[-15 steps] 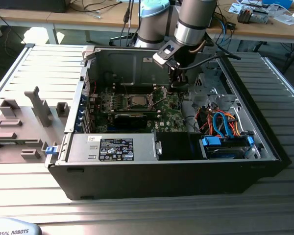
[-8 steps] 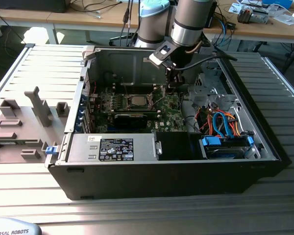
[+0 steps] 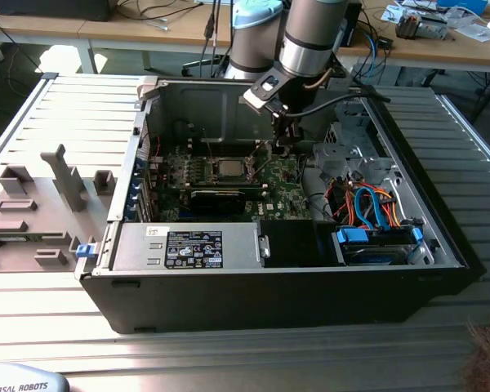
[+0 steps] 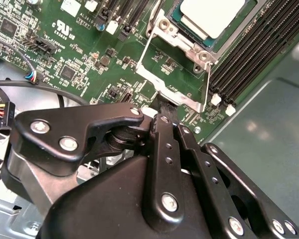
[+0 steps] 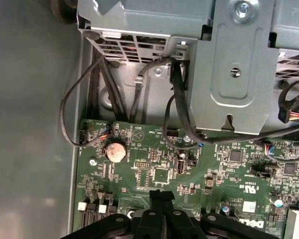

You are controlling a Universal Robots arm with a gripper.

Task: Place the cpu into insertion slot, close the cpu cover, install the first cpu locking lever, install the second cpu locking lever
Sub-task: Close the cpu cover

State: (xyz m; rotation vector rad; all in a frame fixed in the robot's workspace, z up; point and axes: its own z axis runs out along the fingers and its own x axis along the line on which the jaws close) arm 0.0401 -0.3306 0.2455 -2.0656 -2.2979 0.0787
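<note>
The cpu (image 4: 212, 15) lies silver side up in its socket on the green motherboard (image 4: 84, 55); in the exterior view the cpu (image 3: 229, 169) is at the board's middle. The cpu cover (image 4: 189, 47) stands open as a silvery frame tilted up beside the chip. The cover's two thin sides run from the socket's side to a silvery plate. My gripper (image 4: 163, 107) is shut with nothing seen between its fingers, its tip at the silvery plate (image 4: 169, 89) by that side. In the exterior view the gripper (image 3: 284, 149) hangs just to the socket's right.
The board sits inside an open black computer case (image 3: 278, 294). A grey drive cage (image 5: 234, 64) and black cables (image 5: 174, 99) stand close to the gripper. A coin battery (image 5: 115, 149) is on the board. Memory slots (image 4: 249, 59) flank the socket. The power supply (image 3: 188, 245) is at the front.
</note>
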